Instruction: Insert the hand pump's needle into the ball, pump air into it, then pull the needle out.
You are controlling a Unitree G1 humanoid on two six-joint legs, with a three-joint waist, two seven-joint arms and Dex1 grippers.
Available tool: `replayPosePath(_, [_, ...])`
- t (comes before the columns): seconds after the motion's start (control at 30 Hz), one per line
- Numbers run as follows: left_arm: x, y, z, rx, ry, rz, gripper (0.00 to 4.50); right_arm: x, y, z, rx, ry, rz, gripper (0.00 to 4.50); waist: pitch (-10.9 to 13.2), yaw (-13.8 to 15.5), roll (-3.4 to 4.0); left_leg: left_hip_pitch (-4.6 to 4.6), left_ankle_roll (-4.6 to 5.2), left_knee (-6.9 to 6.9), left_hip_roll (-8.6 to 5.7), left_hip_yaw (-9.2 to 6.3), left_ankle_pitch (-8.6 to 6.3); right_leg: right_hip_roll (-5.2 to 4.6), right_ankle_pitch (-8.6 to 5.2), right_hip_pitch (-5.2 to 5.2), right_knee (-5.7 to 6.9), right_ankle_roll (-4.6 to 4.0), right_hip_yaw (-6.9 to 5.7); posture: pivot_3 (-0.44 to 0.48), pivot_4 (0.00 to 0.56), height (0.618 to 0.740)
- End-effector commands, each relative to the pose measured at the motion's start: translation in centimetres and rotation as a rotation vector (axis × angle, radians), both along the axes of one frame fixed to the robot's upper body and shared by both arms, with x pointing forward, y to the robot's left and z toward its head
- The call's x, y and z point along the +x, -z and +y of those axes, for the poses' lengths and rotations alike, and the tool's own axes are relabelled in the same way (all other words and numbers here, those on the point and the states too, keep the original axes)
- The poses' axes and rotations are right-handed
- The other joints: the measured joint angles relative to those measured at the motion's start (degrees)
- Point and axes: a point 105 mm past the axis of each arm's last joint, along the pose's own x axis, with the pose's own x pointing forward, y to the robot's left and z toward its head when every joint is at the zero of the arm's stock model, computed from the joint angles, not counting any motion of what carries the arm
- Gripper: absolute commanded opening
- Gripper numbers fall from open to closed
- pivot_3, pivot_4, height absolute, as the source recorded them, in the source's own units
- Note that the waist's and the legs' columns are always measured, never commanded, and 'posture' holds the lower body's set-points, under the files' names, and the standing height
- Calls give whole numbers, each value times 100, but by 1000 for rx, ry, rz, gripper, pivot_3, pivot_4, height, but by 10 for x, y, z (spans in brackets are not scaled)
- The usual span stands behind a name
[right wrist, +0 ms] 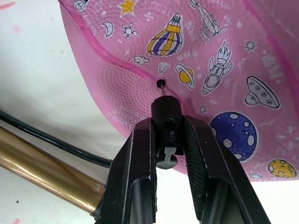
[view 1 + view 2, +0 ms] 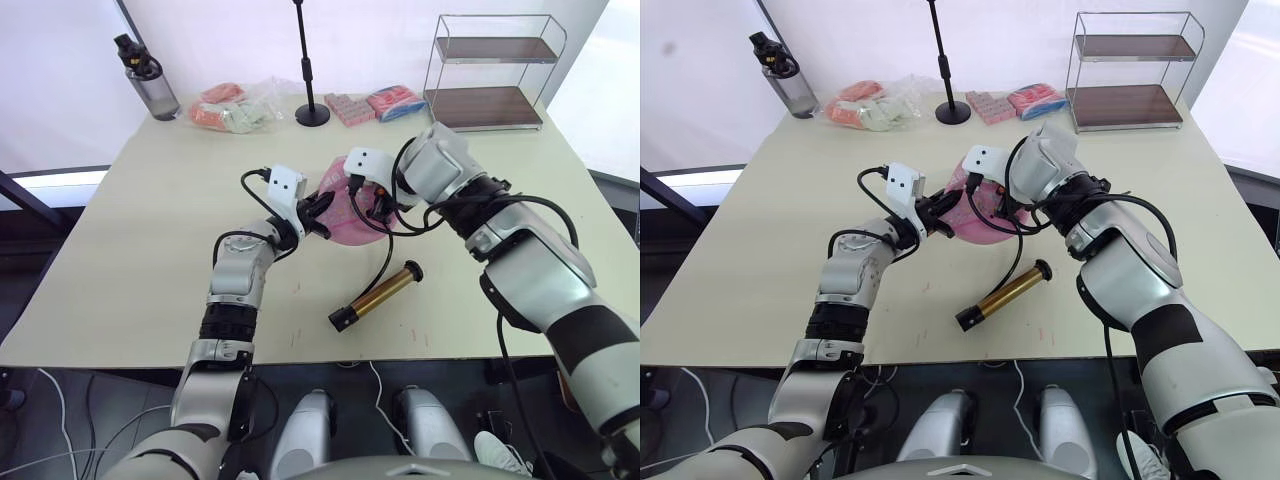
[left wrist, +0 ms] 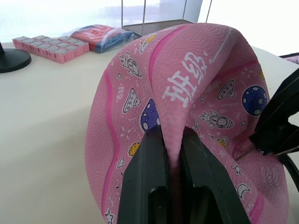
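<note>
The pink ball (image 2: 345,222), soft and partly flattened, lies at the middle of the table. My left gripper (image 3: 173,154) is shut on a raised fold of the ball (image 3: 187,88). From the opposite side, my right gripper (image 1: 167,122) is shut on the needle's black fitting (image 1: 164,106). The thin needle (image 1: 162,91) points at the ball's small black valve hole (image 1: 160,83), its tip at or just inside the hole. The gold-bronze hand pump (image 2: 378,294) lies on the table in front of the ball. Its black hose (image 2: 385,262) curves up to my right gripper (image 2: 374,205).
Along the table's far edge stand a dark water bottle (image 2: 150,82), a clear bag of packets (image 2: 232,108), a black stand (image 2: 308,72), pink packets (image 2: 350,107), a red and blue pack (image 2: 395,100) and a wire shelf (image 2: 490,75).
</note>
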Motion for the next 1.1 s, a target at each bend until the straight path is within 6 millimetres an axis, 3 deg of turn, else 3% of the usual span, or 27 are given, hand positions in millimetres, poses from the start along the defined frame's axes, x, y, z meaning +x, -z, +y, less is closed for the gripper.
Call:
replayPosePath(0.03, [-21, 44, -50, 10, 177, 174, 17, -11, -37, 45, 91, -153, -101, 322, 0, -1, 0, 0, 0, 0, 0, 0, 0, 0, 0, 0, 0, 0, 0, 0, 150, 731])
replayPosePath(0.77, [-22, 46, -47, -4, 158, 181, 17, -9, 8, 51, -43, -203, -121, 322, -51, -18, 3, 13, -2, -3, 0, -5, 1, 1, -10, 9, 1, 15, -3, 0, 150, 731])
replayPosePath(1.1, [-22, 46, -47, -7, 155, 183, 17, -5, 17, 51, -102, -276, -199, 322, -105, -27, 1, 33, -3, -14, 0, -5, 1, 2, -15, 22, -1, 20, -1, 0, 150, 731])
